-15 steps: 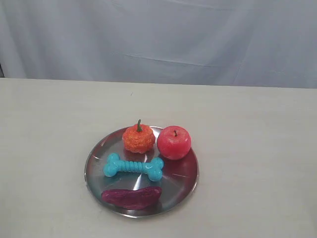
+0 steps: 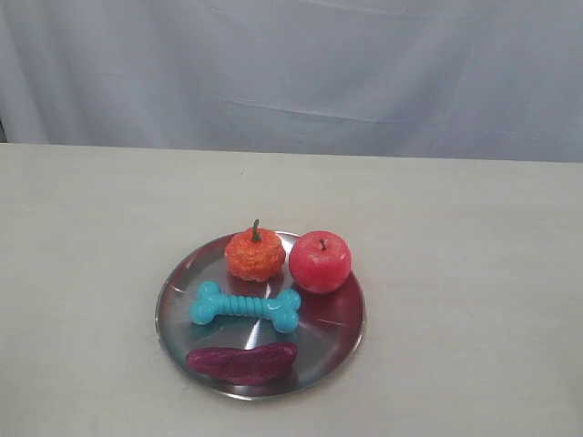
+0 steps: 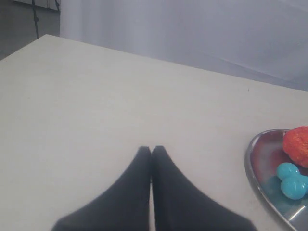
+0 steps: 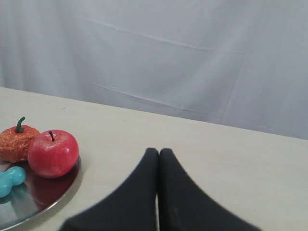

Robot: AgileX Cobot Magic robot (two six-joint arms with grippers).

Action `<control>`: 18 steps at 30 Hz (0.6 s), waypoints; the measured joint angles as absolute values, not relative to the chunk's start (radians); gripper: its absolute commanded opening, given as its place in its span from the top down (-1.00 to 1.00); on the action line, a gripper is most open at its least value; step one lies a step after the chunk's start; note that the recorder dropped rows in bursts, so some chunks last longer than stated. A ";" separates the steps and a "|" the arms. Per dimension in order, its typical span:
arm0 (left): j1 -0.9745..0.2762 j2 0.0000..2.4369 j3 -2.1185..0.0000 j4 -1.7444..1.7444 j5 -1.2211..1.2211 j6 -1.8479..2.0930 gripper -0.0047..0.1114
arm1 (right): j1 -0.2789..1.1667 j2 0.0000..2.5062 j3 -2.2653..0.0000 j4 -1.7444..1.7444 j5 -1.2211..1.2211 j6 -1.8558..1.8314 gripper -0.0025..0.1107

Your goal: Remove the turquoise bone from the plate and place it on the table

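The turquoise bone (image 2: 244,306) lies across the middle of the round silver plate (image 2: 177,293), which rests on the beige table (image 2: 474,273). One knobbed end of the bone (image 3: 291,180) shows in the left wrist view, and another end (image 4: 10,180) in the right wrist view. My left gripper (image 3: 151,149) is shut and empty over bare table, well apart from the plate (image 3: 255,163). Also shut and empty, my right gripper (image 4: 159,151) hovers over table on the plate's (image 4: 62,190) other side. Neither arm appears in the exterior view.
On the plate with the bone are an orange pumpkin-like toy (image 2: 255,254), a red apple (image 2: 320,260) and a dark purple oblong piece (image 2: 242,361). A pale blue-grey curtain (image 2: 291,73) hangs behind the table's far edge.
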State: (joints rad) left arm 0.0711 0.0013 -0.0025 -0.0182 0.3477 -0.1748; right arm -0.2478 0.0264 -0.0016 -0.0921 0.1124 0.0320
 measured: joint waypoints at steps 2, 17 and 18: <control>0.071 0.001 -0.003 -0.018 0.348 -0.175 0.92 | -0.248 0.026 -0.002 -0.092 0.112 0.032 0.96; 0.071 0.001 -0.003 -0.018 0.348 -0.175 0.92 | -0.248 0.026 -0.002 -0.071 -0.234 0.137 0.96; 0.071 0.001 -0.003 -0.018 0.348 -0.175 0.92 | -0.248 0.026 -0.002 -0.063 -0.261 0.177 0.96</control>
State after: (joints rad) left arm 0.0711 0.0013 -0.0025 -0.0182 0.3477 -0.1748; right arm -0.2478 0.0264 -0.0016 -0.0633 -0.2609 0.1768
